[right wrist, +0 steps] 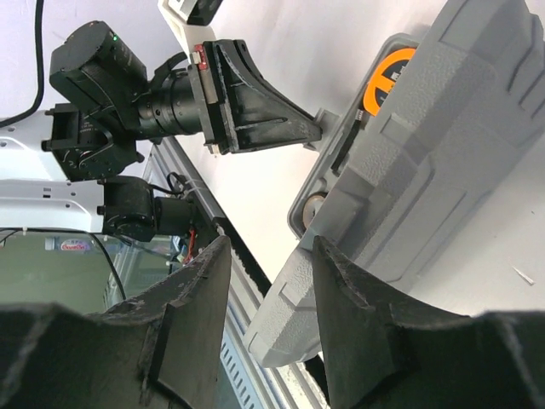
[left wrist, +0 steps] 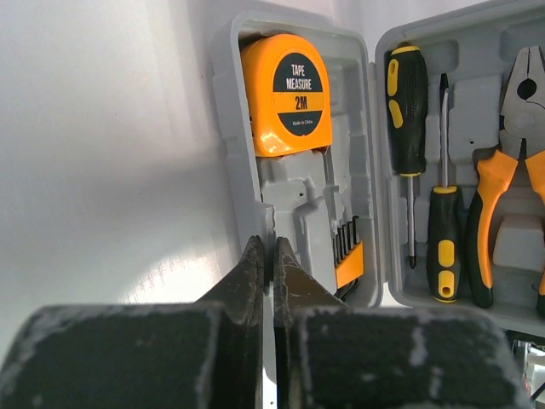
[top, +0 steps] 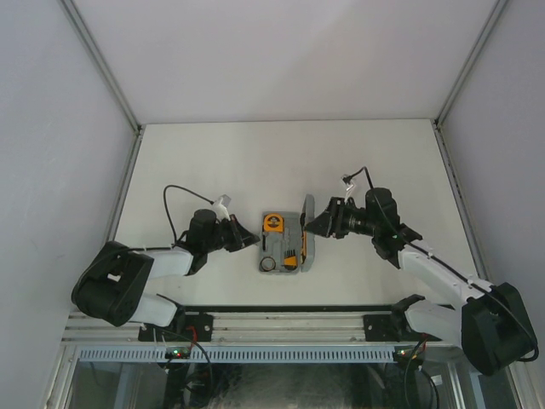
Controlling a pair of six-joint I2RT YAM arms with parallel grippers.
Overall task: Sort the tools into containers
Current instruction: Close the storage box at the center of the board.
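The grey tool case (top: 294,267) lies mid-table with its lid (top: 309,232) raised on the right. In the left wrist view the base (left wrist: 294,196) holds the orange tape measure (left wrist: 289,94) and a strip of bits (left wrist: 347,256). The lid (left wrist: 464,94) carries two screwdrivers (left wrist: 407,111) (left wrist: 444,247) and orange-handled pliers (left wrist: 498,179). A small black ring (top: 269,263) sits in the base's near end. My left gripper (left wrist: 266,245) (top: 253,241) is shut on the case's left edge. My right gripper (right wrist: 271,243) (top: 317,223) stands open behind the lid (right wrist: 443,128), one finger (right wrist: 358,324) against the lid's outer face.
A metal rail (top: 281,328) runs along the near table edge, between the two arm bases. Grey enclosure walls (top: 51,153) stand on the left, right and back. The left arm's wrist (right wrist: 128,77) shows in the right wrist view, across the case.
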